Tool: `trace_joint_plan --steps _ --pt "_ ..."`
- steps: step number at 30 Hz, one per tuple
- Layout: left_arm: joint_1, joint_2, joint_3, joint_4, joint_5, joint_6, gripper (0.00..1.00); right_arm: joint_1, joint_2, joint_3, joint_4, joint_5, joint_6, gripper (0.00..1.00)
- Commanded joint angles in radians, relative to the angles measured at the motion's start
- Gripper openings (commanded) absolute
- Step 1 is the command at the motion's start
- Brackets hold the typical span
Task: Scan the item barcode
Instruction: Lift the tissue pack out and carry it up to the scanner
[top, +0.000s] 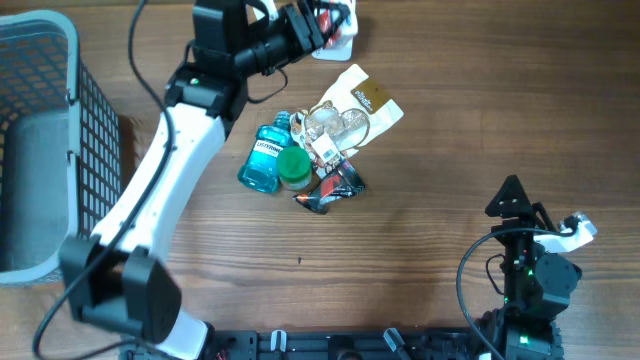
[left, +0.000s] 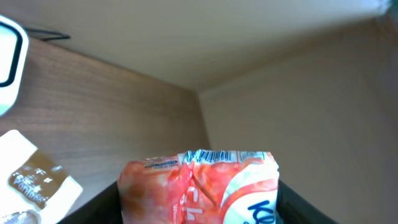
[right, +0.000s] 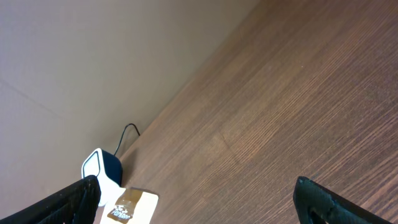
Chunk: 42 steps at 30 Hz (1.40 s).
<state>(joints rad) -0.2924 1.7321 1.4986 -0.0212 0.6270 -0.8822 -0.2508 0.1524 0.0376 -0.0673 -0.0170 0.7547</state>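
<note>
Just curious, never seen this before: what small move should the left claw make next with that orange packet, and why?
Probably turn the orange packet so its barcode faces the white scanner. The left claw holds the packet, but the scanner sits off to one side of the barcode.

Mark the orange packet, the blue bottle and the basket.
orange packet (left: 186, 193), left wrist view, face below the barcode
blue bottle (top: 262, 160), overhead view, its label
basket (top: 100, 140), overhead view, mesh wall
</note>
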Motion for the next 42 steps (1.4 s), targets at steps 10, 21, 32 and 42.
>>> trace_joint_plan --steps 10,21,32,42 --pt "0.0 0.344 0.005 0.496 -0.153 -0.83 0.5 -0.003 0.001 -0.001 0.003 0.017 -0.018 1.0" --pt "-0.027 0.457 0.005 0.571 -0.371 -1.041 0.53 -0.003 0.001 -0.001 0.003 0.016 -0.018 1.0" --pt "-0.069 0.503 0.005 0.61 -0.556 -1.192 0.48 -0.003 0.001 -0.001 0.003 0.016 -0.018 1.0" --pt "-0.105 0.546 0.009 0.646 -0.653 -1.258 0.63 -0.003 0.001 -0.001 0.003 0.016 -0.018 1.0"
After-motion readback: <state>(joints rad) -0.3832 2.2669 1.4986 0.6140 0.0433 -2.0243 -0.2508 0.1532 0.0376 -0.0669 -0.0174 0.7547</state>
